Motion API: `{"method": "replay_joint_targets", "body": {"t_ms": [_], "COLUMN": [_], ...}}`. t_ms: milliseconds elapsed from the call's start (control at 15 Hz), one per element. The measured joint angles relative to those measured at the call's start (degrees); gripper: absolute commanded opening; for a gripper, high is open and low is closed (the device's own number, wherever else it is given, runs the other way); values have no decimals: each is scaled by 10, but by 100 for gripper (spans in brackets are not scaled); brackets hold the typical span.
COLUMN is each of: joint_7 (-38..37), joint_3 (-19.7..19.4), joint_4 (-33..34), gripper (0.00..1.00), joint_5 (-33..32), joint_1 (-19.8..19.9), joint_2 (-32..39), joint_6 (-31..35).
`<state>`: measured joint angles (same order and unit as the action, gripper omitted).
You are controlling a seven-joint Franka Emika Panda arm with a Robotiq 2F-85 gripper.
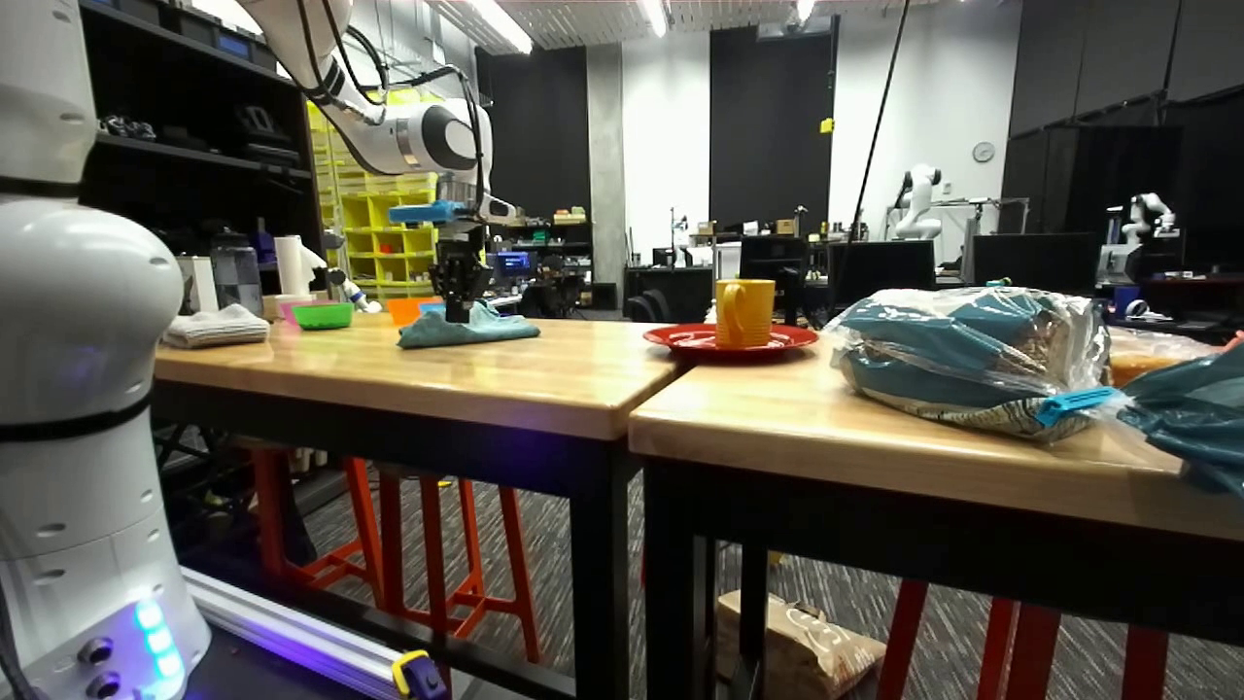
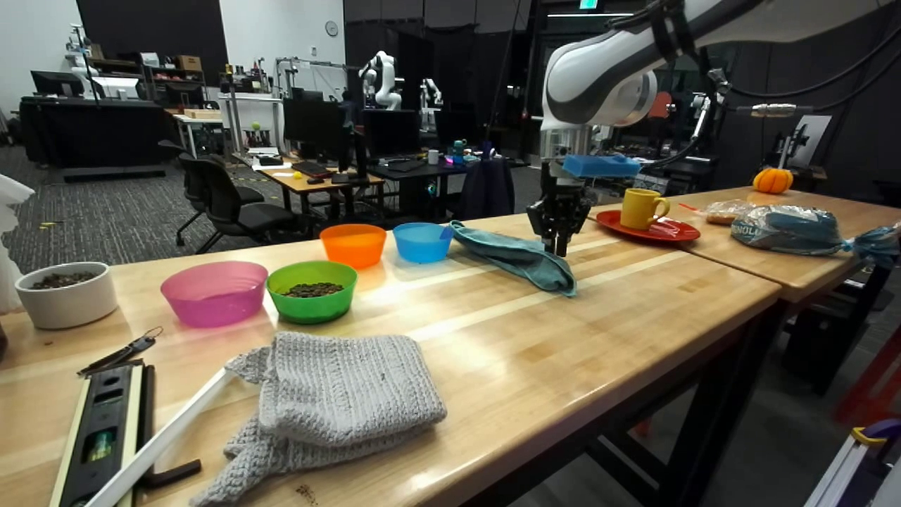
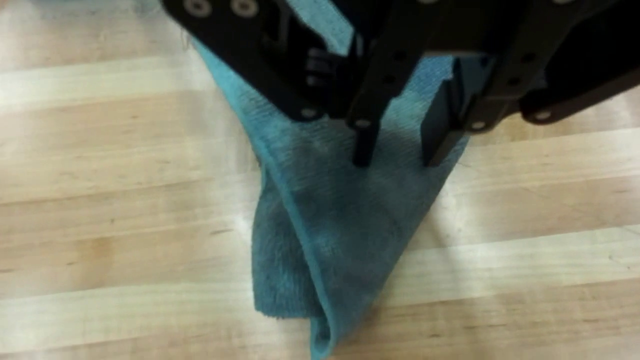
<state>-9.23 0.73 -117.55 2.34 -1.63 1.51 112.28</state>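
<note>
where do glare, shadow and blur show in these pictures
Wrist view: the black two-finger gripper is very dark, the teal fabric cloth beneath it soft and partly shadowed; both exterior views: the pale wooden tabletop has glossy reflections; in an exterior view, the clear and blue plastic bag glints and the white ceiling strip lights are blown out.

In an exterior view, the towel (image 2: 516,255) lies on the table (image 2: 549,345), right of the bowls (image 2: 311,308) and left of the plate (image 2: 680,231) bearing the mug (image 2: 638,210).

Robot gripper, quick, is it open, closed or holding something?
Gripper: partly open, its fingers apart over the teal cloth; no grip on it shows.
</note>
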Motion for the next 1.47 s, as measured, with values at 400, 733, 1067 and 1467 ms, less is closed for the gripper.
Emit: {"method": "replay_joint_targets", "body": {"t_ms": [400,733,1067,1467], "joint_7": [27,82,134,188], "joint_3": [-2,-14,-23,-5], "joint_4": [-31,-40,-48,-48], "gripper": [0,0,27,64], "joint_5": [-4,-38,-23,29], "joint_1": [2,13,21,2], "joint_2": [2,-10,-46,-60], "joint_6": [-15,-71,-24,-15]}}
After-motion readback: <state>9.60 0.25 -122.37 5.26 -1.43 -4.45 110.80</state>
